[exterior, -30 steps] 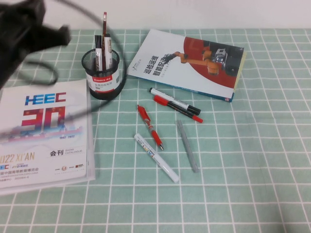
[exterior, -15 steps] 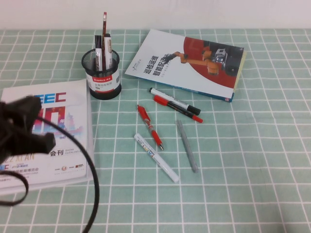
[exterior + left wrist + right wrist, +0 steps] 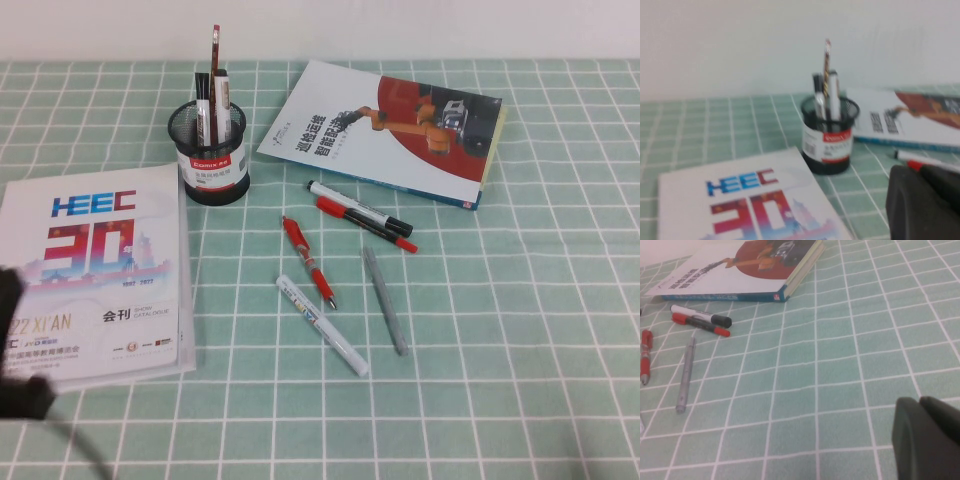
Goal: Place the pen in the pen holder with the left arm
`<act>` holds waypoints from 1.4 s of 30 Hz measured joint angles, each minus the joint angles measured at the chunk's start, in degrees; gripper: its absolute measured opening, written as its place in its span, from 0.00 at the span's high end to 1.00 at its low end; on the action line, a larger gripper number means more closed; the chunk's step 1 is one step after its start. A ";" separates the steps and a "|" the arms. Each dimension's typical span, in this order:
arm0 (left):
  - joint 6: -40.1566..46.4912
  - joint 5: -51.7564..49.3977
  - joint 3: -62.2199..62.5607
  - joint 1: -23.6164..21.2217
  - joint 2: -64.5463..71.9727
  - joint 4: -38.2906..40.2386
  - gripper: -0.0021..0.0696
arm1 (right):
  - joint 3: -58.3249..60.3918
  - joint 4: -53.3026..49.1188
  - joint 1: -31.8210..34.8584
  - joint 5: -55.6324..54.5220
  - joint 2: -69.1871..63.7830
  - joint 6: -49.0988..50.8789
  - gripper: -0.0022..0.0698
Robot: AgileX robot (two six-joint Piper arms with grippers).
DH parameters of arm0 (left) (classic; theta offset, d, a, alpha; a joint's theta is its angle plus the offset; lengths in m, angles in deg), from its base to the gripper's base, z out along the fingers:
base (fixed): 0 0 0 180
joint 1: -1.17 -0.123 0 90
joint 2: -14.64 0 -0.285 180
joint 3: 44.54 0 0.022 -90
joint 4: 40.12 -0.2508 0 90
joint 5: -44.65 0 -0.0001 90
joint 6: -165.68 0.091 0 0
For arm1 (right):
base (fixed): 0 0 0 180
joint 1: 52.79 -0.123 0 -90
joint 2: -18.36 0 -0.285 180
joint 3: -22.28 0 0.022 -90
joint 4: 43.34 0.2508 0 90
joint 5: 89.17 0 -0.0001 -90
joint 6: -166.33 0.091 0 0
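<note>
The black mesh pen holder stands at the back left of the table, and it also shows in the left wrist view. A thick white pen with a small black end stands upright in it, beside a black-topped pen and a thin red-brown pencil. My left gripper is shut and empty, high over the table and well in front of the holder. In the high view only a dark blur of the left arm shows at the bottom left corner. My right gripper is shut and empty over bare cloth.
An HEEC catalogue lies at the left and a robot book at the back. On the cloth lie a slim white pen paired with a red one, a red pen, an all-white marker and a grey pen.
My left arm has swung from beside the holder at the back left down to the bottom left corner, almost out of the high view. Nothing on the table has moved.
</note>
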 joint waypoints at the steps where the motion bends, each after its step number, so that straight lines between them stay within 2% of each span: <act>1: -0.01 0.69 -1.53 0.00 -1.90 -0.10 0.97 | 0.00 0.00 0.00 0.00 0.00 0.00 1.00; 4: -2.20 1.50 -5.84 -1.81 -8.93 -2.89 0.97 | 0.00 0.00 0.00 0.00 0.00 0.00 1.00; 9: -15.02 -1.08 -12.80 -7.76 -20.94 -15.72 0.97 | 0.00 0.00 0.00 0.00 0.00 0.00 1.00; 14: -21.64 -6.49 -15.77 -12.21 -31.51 -22.48 0.97 | 0.00 0.00 0.00 0.00 0.00 0.00 1.00; 21: -30.78 -17.16 -15.85 -17.26 -33.79 -30.10 0.97 | 0.00 0.00 0.00 0.00 0.00 0.00 1.00; 26: -36.58 -26.69 -15.85 -17.66 -33.79 -35.01 0.97 | 0.00 0.00 0.00 0.00 0.00 0.00 1.00; 30: -38.01 -31.88 -15.85 -17.66 -33.79 -36.41 0.97 | 0.00 0.00 0.00 0.00 0.00 0.00 1.00; 42: -38.26 -33.47 -15.74 -17.66 -33.79 -37.03 0.97 | 0.00 0.00 0.00 0.00 0.00 0.00 1.00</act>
